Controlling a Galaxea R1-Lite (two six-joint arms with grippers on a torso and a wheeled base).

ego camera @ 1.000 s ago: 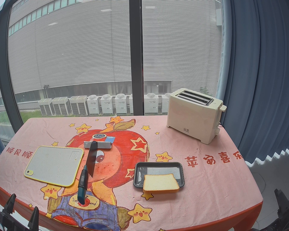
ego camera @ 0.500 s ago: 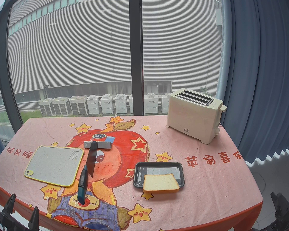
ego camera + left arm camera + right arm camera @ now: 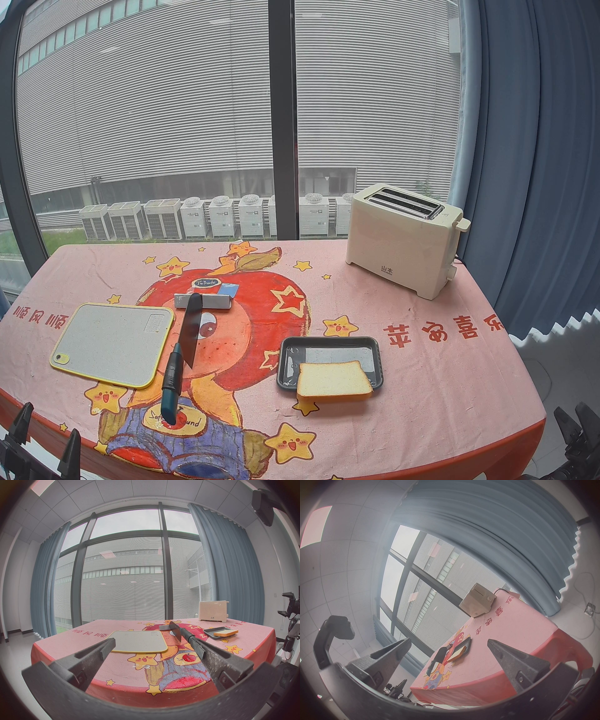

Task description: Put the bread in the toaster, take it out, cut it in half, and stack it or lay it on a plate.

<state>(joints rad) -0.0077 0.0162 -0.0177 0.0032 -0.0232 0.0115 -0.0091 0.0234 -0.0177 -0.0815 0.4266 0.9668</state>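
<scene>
Bread (image 3: 333, 380) lies on plate (image 3: 285, 365), well apart from right hand (image 3: 448, 642).

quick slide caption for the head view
Bread slice on the near edge of a black tray, knife beside the cutting board, toaster far right.

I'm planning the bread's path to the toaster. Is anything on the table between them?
Nothing visible does. The bread rests on the near edge of the tray; only bare tablecloth lies between it and the toaster. The knife and cutting board lie off to the left.
</scene>
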